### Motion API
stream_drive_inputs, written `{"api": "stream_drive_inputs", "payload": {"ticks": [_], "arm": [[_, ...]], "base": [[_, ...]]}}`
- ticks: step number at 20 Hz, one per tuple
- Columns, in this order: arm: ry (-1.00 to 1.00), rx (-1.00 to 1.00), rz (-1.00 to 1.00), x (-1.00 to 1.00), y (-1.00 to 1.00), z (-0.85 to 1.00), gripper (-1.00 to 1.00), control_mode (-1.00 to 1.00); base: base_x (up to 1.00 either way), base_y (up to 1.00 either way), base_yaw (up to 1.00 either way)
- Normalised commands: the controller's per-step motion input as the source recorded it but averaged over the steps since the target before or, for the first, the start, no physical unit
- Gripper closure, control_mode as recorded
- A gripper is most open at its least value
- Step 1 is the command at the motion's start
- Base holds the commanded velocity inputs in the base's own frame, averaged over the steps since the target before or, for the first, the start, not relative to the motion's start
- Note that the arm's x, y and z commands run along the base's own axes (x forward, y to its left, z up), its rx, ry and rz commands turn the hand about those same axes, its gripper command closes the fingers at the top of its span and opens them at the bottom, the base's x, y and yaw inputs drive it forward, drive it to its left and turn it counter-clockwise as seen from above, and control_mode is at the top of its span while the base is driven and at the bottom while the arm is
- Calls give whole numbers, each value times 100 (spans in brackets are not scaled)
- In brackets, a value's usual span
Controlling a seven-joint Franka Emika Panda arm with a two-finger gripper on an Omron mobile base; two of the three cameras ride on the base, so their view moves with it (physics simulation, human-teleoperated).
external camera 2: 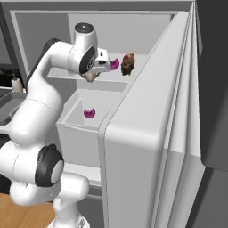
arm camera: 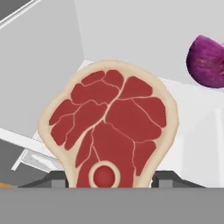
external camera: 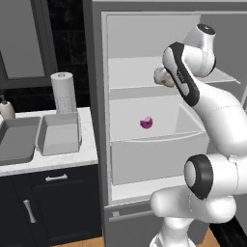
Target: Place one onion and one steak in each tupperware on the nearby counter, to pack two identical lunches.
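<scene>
Evidently the step in hand is fetching a steak out of the fridge (external camera: 96, 120). The pincer (arm camera: 109, 186) is closed on a steak (arm camera: 109, 131), whose bone end sits between the two dark tips while the broad marbled part stands up in front of the camera. Seen from the right, the pincer hangs at the edge of the fridge's upper shelf (external camera 2: 133, 78), with the steak's pale rim showing beneath it. Also on that shelf, further in, are a purple onion (external camera 2: 115, 64) and a second steak (external camera 2: 128, 63). Another onion (external camera: 146, 122) lies in the fridge drawer below the shelf.

Both grey tubs (external camera: 59, 134) (external camera: 17, 140) stand on the white surface (external camera: 58, 158) left of the fridge, beside the paper-towel roll (external camera: 63, 92); no food shows in either.

Next, as I judge it, the arm must draw back clear of the fridge, swing left and set the steak into one tub.
</scene>
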Motion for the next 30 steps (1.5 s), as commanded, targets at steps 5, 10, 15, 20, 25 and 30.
{"api": "stream_drive_inputs", "payload": {"ticks": [5, 10, 15, 20, 25, 30], "arm": [[7, 0, 2, -100, 0, -2, 100, -100], [21, 0, 0, -100, 0, -21, 100, -100], [24, 0, -1, -100, 0, -21, 100, -100], [21, 0, -2, -76, 0, -12, 100, -100], [13, 0, -3, -56, 5, -30, 100, -100], [8, 0, 0, -28, 15, -71, 100, -100]], "base": [[0, 0, 0], [0, 0, 0], [0, 0, 0], [0, 0, 0], [0, 0, 0], [0, 0, 0]]}}
